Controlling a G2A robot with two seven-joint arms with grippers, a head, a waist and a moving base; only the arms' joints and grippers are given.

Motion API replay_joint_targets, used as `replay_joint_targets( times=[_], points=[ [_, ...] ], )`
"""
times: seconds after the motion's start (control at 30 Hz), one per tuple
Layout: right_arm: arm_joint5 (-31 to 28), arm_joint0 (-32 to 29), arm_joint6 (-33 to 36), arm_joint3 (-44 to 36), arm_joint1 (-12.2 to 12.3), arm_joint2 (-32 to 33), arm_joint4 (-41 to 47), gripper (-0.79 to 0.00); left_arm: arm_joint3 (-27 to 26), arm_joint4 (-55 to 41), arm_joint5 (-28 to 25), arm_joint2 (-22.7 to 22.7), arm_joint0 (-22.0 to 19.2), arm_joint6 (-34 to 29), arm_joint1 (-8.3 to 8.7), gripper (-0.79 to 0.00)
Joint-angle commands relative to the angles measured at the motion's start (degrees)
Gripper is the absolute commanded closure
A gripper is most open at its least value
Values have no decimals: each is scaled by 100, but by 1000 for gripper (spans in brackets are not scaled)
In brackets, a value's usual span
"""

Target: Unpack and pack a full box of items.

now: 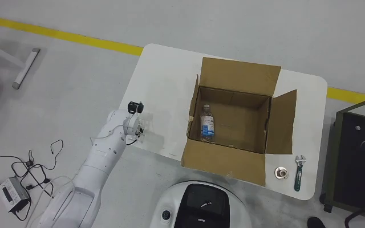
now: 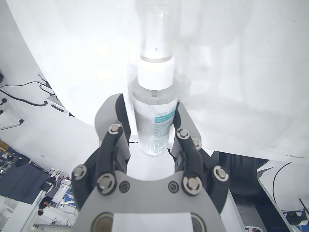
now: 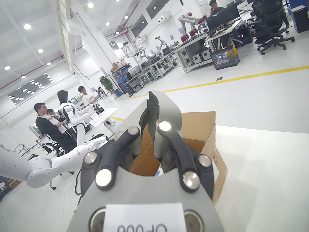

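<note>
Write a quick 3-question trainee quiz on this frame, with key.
1. True or false: the right gripper is open.
2. What does the left gripper grip? A) mug B) spray bottle C) sponge
3. Fill in: inside the cardboard box there is one ____.

Key: 1 false, its fingers are shut with nothing between them. 2 B. 3 bottle.
</note>
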Motion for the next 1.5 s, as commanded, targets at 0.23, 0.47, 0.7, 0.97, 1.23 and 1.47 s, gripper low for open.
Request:
replay_joint_targets(
  times=[0.23,0.47,0.7,0.97,1.23,1.47],
  points=[
    [0,0,0,0,0,0,0,0,-413,-92,-35,-173,79,-106,34,0],
    [0,0,0,0,0,0,0,0,-2360,-257,-113,-1183,623,-642,260,0],
    [0,0,0,0,0,0,0,0,-4246,-733,-246,-2305,1154,-958,419,0],
    [0,0,0,0,0,0,0,0,-5080,-1619,-592,-2353,1024,-925,447,0],
    [0,0,0,0,0,0,0,0,-5397,-1663,-386,-1824,736,-830,433,0],
    [0,0,0,0,0,0,0,0,-5404,-1735,-391,-1799,702,-828,435,0]
  ],
)
